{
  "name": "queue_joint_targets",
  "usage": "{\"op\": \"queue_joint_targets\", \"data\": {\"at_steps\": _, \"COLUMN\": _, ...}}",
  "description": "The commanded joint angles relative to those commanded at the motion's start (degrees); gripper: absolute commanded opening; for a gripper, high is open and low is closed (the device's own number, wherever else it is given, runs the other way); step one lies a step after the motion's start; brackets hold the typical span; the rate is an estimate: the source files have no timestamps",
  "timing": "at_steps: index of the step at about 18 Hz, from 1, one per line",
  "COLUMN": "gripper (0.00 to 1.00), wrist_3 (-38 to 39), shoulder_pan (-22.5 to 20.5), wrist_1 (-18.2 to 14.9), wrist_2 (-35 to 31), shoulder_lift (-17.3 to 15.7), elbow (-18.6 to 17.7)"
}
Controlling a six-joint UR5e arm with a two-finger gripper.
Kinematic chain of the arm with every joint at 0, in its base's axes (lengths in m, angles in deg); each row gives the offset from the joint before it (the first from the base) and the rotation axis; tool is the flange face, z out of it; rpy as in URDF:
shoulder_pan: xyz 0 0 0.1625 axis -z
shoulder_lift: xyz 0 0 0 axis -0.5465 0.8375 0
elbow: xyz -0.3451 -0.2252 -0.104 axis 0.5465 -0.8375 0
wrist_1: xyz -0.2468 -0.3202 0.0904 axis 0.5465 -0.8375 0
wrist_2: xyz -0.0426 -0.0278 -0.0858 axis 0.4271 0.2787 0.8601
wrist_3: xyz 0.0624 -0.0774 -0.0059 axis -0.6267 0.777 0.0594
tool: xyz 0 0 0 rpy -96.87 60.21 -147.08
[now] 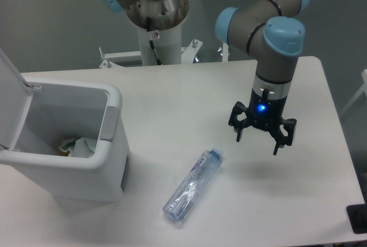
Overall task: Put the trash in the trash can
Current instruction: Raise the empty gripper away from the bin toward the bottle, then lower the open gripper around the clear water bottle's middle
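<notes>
The white tabletop [189, 98] fills most of the frame, its far edge running across the upper part and its right edge slanting down the right side. At the left of the frame stands the trash can [109, 161], a white rectangular bin with its flip lid [11, 101] raised at the far left and a grey panel [109, 122] on the rim that faces the middle of the tabletop. Inside the bin, low against its near wall, lies a crumpled whitish-greenish wrapper [80, 145] with a bit of something yellowish beside it; what that bit is cannot be told.

The arm [269, 29] comes in from the upper right of the frame, grey tubes with light blue joint caps, and turns straight down over the right half of the tabletop. Its base column [156, 23] stands at the upper middle, behind the far edge.

The bottle [192, 187] lies flat on the tabletop in the lower middle of the frame, clear and flattened, with a bluish label. It runs slantwise, its capped end toward the upper right and its bottom toward the lower left. It rests well clear of the bin, to the right of it.

The gripper [259, 142] hangs below the wrist at the right middle of the frame, a blue light glowing on its black body. Its fingers [280, 138] are spread wide apart and hold nothing. They hover above the tabletop, casting a faint shadow beneath. The bottle lies to the lower left of the fingers, apart from them; its capped end is the nearest part.
</notes>
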Motion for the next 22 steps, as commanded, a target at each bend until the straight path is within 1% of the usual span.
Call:
{"op": "queue_joint_targets", "data": {"at_steps": 1, "gripper": 1.0, "wrist_3": 0.4, "shoulder_pan": 0.9, "wrist_1": 0.0, "wrist_2": 0.0, "shoulder_lift": 0.9, "elbow": 0.3}}
{"op": "queue_joint_targets", "data": {"at_steps": 3, "gripper": 1.0, "wrist_3": 5.7, "shoulder_pan": 1.9, "wrist_1": 0.1, "wrist_2": 0.3, "shoulder_lift": 1.8, "elbow": 1.1}}
{"op": "queue_joint_targets", "data": {"at_steps": 6, "gripper": 1.0, "wrist_3": 15.1, "shoulder_pan": 6.4, "wrist_1": 0.1, "wrist_2": 0.3, "shoulder_lift": 2.5, "elbow": 1.8}}
{"op": "queue_joint_targets", "data": {"at_steps": 10, "gripper": 1.0, "wrist_3": 22.1, "shoulder_pan": 11.2, "wrist_1": 0.1, "wrist_2": 0.1, "shoulder_lift": 4.7, "elbow": 5.0}}
{"op": "queue_joint_targets", "data": {"at_steps": 14, "gripper": 1.0, "wrist_3": 22.6, "shoulder_pan": 14.3, "wrist_1": 0.2, "wrist_2": 0.0, "shoulder_lift": 7.6, "elbow": 7.6}}
{"op": "queue_joint_targets", "data": {"at_steps": 18, "gripper": 1.0, "wrist_3": 22.6, "shoulder_pan": 16.0, "wrist_1": 0.4, "wrist_2": -0.3, "shoulder_lift": 9.8, "elbow": 8.2}}
{"op": "queue_joint_targets", "data": {"at_steps": 20, "gripper": 1.0, "wrist_3": 22.6, "shoulder_pan": 17.0, "wrist_1": 0.4, "wrist_2": -1.9, "shoulder_lift": 10.4, "elbow": 8.1}}
{"op": "queue_joint_targets", "data": {"at_steps": 22, "gripper": 1.0, "wrist_3": 22.5, "shoulder_pan": 18.4, "wrist_1": 0.5, "wrist_2": -5.3, "shoulder_lift": 11.5, "elbow": 8.3}}
